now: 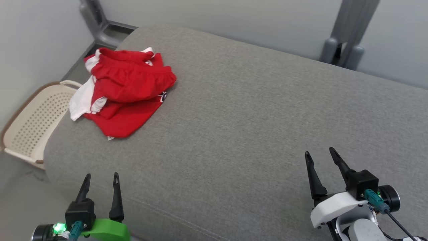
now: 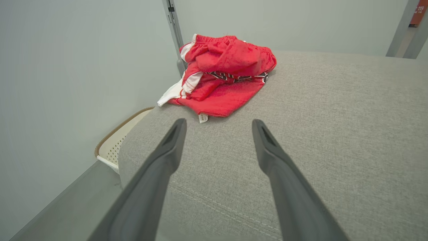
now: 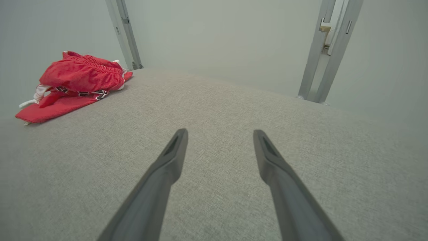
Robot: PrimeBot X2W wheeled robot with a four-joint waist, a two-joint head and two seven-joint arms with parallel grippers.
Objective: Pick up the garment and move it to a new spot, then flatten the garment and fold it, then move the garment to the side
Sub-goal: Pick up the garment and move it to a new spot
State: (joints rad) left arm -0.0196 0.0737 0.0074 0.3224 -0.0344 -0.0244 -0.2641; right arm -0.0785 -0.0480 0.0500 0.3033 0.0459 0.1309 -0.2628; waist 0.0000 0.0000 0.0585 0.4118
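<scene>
The red and white garment (image 1: 130, 87) lies crumpled at the far left corner of a grey fabric cushion (image 1: 250, 117), with pale walls (image 1: 234, 20) and grey metal posts (image 1: 351, 30) behind it. A cream perforated basket (image 1: 33, 120) stands on the floor just beside the cushion's left edge, its inside partly hidden. The left gripper (image 1: 102, 174) and right gripper (image 1: 319, 151) are over the near edge, well apart from the garment, fingers spread and gripping nothing.
</scene>
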